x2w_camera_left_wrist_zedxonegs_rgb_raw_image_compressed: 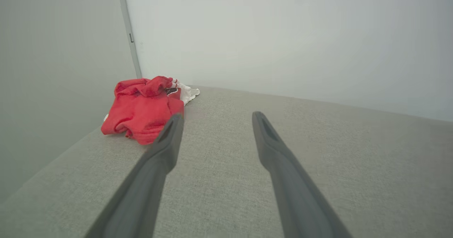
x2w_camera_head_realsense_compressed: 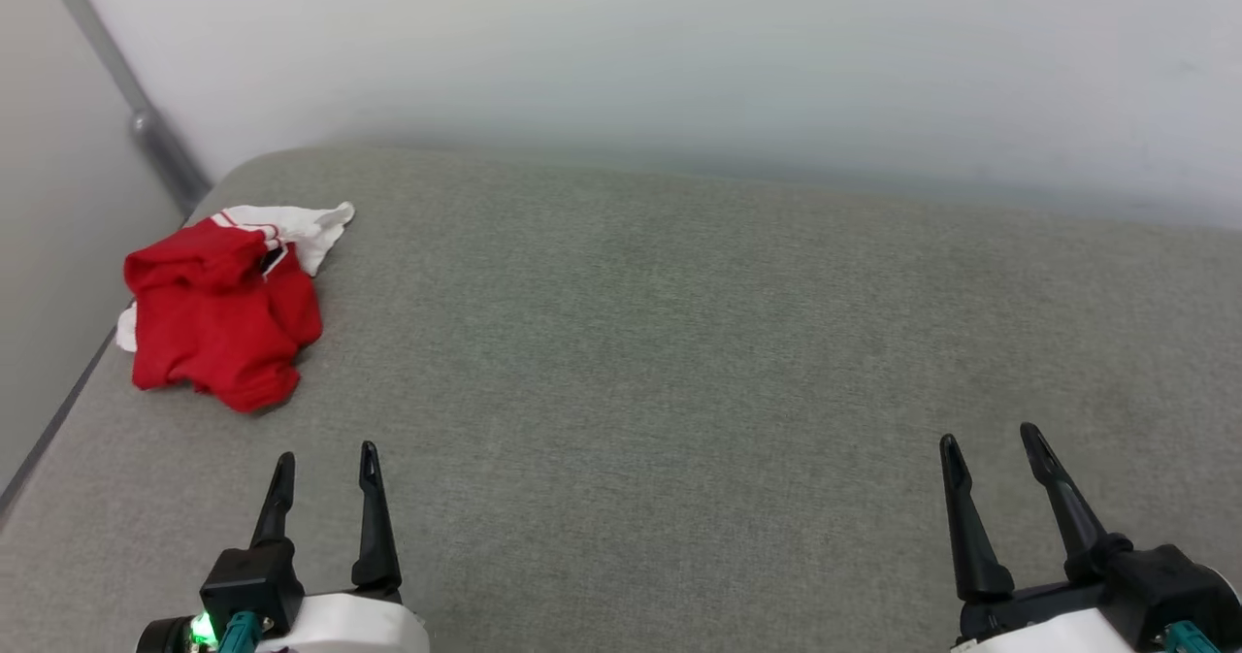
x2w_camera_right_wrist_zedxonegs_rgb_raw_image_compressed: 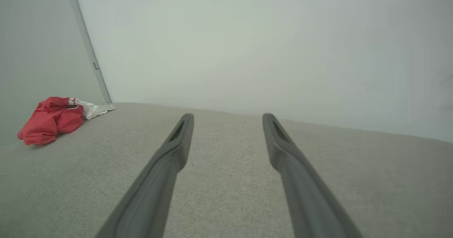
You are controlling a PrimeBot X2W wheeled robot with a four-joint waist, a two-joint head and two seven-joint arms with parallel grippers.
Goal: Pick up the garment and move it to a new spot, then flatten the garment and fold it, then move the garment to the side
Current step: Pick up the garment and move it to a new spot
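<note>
The left end effector (x2w_camera_head_realsense_compressed: 327, 452) hovers well above the grey fabric surface (x2w_camera_head_realsense_compressed: 679, 342). Its two fingers are spread apart with nothing between them. The right end effector (x2w_camera_head_realsense_compressed: 990, 435) is in the same condition: fingers apart, empty, well above the surface.

The garment (x2w_camera_head_realsense_compressed: 218, 318) lies crumpled in a red heap ahead of the left end effector and slightly to its left, near it but not touching. In the left wrist view, the garment (x2w_camera_left_wrist_zedxonegs_rgb_raw_image_compressed: 141, 107) sits just beyond the left fingertip of the left end effector (x2w_camera_left_wrist_zedxonegs_rgb_raw_image_compressed: 217, 115). A white sleeve (x2w_camera_head_realsense_compressed: 306, 226) with striped trim protrudes from the far side of the heap.

Relative to the right end effector (x2w_camera_right_wrist_zedxonegs_rgb_raw_image_compressed: 228, 115), the garment (x2w_camera_right_wrist_zedxonegs_rgb_raw_image_compressed: 49, 119) is well apart, ahead and far to the left.
</note>
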